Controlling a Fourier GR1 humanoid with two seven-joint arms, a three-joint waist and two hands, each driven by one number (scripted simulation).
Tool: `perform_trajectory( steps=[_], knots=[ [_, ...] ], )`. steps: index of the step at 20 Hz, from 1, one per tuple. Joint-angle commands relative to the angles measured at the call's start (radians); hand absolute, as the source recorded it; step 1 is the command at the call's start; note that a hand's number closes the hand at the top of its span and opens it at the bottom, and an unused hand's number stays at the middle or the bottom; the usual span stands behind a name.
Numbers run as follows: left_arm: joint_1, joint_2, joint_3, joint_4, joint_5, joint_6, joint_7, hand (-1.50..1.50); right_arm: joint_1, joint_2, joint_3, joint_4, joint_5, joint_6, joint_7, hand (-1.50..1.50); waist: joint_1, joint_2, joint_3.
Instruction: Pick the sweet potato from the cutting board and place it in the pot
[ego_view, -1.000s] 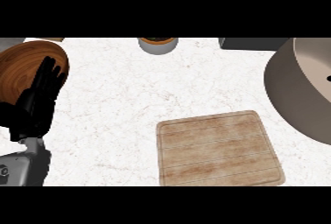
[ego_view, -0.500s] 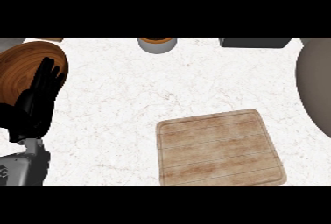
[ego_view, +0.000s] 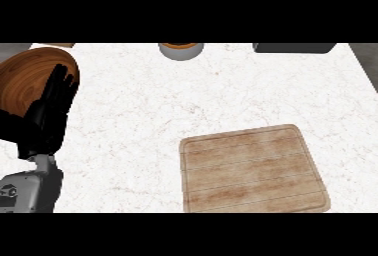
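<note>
A white marbled counter (ego_view: 221, 95) fills the view, with darker ground past its right edge. A wooden board (ego_view: 252, 170) lies flat at lower right, its grain running across, its top bare. At the far edge stand a small grey cup (ego_view: 181, 50) with a brown top and, further right, a dark flat box (ego_view: 294, 48), both cut by the view's edge. A round wooden plate (ego_view: 29, 80) sits at the left edge.

The left hand (ego_view: 46, 120) rests at the left, fingers straight and pointing up, open and holding nothing, overlapping the plate's right side, well apart from the board. No sweet potato, pot or right hand shows anywhere.
</note>
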Motion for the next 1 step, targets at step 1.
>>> perform_trajectory(
  steps=[1],
  knots=[
    [0.012,0.001,0.008,-0.046,0.003,0.009,0.033,0.00,0.022,-0.059,0.005,0.079,-0.023,0.050,-0.061,-1.50,0.000,0.000,0.007]
  ],
)
